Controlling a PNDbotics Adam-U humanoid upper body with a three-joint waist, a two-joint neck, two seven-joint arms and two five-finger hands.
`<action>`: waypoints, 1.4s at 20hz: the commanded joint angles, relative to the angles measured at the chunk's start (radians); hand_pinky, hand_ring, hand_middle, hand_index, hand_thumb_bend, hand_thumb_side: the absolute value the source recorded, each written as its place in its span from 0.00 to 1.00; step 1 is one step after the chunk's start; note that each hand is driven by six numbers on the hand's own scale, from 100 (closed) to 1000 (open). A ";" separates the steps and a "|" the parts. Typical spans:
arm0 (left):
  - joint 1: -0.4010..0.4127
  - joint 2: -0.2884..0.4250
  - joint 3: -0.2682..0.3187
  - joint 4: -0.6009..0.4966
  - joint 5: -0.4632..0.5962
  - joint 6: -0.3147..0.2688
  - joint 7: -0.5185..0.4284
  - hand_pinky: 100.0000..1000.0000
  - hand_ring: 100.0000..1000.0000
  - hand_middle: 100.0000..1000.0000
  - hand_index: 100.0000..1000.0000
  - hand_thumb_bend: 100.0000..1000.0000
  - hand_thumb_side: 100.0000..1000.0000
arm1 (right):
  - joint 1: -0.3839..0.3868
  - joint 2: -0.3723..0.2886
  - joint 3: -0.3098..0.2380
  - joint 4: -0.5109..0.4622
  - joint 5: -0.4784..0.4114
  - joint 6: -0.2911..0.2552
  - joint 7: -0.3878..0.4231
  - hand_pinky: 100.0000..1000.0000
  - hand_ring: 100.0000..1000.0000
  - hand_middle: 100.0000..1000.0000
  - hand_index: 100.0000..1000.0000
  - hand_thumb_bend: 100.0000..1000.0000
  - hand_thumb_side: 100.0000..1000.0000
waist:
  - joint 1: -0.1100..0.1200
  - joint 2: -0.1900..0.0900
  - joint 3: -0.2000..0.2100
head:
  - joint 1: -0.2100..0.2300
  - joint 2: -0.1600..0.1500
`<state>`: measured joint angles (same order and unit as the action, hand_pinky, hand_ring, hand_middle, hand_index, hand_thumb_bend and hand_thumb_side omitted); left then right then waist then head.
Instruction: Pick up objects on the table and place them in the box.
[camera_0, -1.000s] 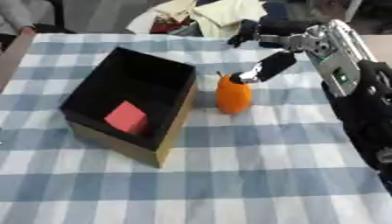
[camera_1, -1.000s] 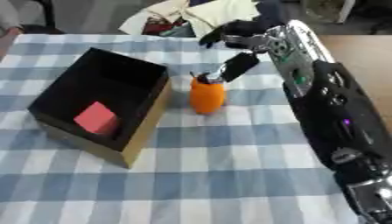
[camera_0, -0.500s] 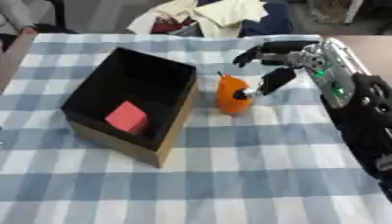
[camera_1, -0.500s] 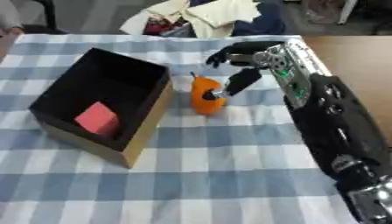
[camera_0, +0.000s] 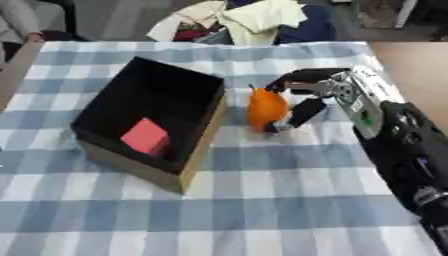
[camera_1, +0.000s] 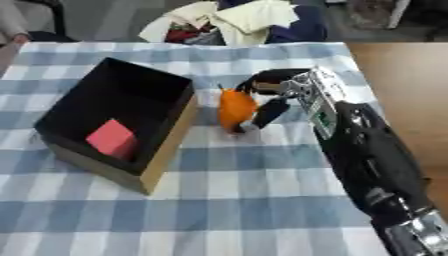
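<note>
My right hand (camera_0: 308, 95) curls around the orange object (camera_0: 265, 109), fingers above it and thumb against its right side. It stands on the checked cloth (camera_0: 262, 190) just right of the black box (camera_0: 149, 120), which holds a red block (camera_0: 144, 138).

On the table (camera_0: 262, 200) the box (camera_0: 197, 137) sits left of centre, with a block (camera_0: 144, 137) lying inside it toward its near-left part. Just right of the box stands a rounded object (camera_0: 265, 107), close to the box wall but not touching it. The right hand (camera_0: 337, 90) is immediately right of that object, its fingers (camera_0: 293, 77) curved over the top and thumb against the right side. A heap of cloth (camera_0: 236, 20) lies behind the table's far edge.
</note>
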<state>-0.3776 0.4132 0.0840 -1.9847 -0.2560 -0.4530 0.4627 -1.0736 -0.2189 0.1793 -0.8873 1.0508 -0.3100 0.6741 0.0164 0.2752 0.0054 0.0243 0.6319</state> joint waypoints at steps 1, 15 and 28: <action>-0.009 0.012 0.001 -0.015 0.000 0.000 -0.006 0.41 0.56 0.54 0.63 0.00 0.74 | -0.017 0.002 -0.003 -0.007 0.010 -0.002 -0.023 0.86 0.87 0.77 0.90 0.34 0.59 | 0.003 -0.017 0.001 | -0.001 -0.009; -0.011 0.015 0.000 -0.015 0.005 0.003 -0.015 0.41 0.56 0.54 0.63 0.00 0.74 | -0.028 -0.017 0.003 -0.114 -0.104 0.069 -0.074 0.83 0.85 0.72 0.79 0.00 0.44 | 0.002 -0.020 0.000 | 0.004 -0.012; -0.014 0.016 -0.001 -0.015 0.011 0.002 -0.015 0.41 0.56 0.54 0.62 0.00 0.74 | -0.121 0.042 0.012 -0.326 -0.249 0.143 -0.070 0.82 0.83 0.71 0.79 0.00 0.38 | 0.003 -0.025 0.004 | -0.007 -0.012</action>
<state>-0.3796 0.4129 0.0834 -1.9847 -0.2459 -0.4491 0.4503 -1.1646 -0.1835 0.1891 -1.1715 0.8193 -0.1745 0.6071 0.0163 0.2745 0.0073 0.0210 0.6311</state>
